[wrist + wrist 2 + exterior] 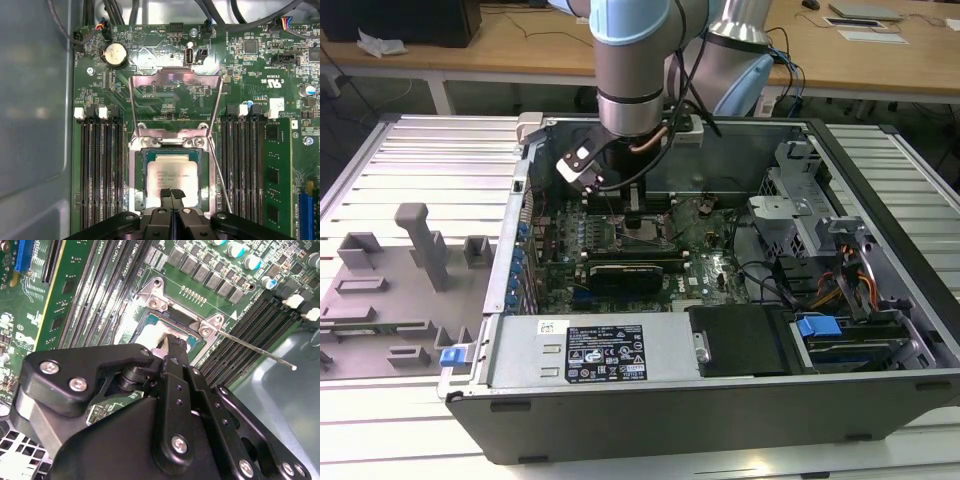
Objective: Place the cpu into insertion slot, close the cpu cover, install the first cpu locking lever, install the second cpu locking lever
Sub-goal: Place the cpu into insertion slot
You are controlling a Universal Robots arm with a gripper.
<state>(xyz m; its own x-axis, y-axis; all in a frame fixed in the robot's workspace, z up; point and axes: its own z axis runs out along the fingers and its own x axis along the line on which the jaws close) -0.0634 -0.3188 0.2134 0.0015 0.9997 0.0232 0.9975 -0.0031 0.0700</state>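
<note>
Green motherboard [235, 65] carries one cpu [172, 170], one raised cpu cover [175, 76]; gripper [171, 193] pressed together.

- The arm [632, 70] stands near-vertical in the exterior view; its wrist section points straight down;
- the black hand [171, 194] hangs below the wrist, aimed downward;
- its two fingers [165, 193] are pressed together tip to tip; the first wrist view shows no gap between them.
</note>
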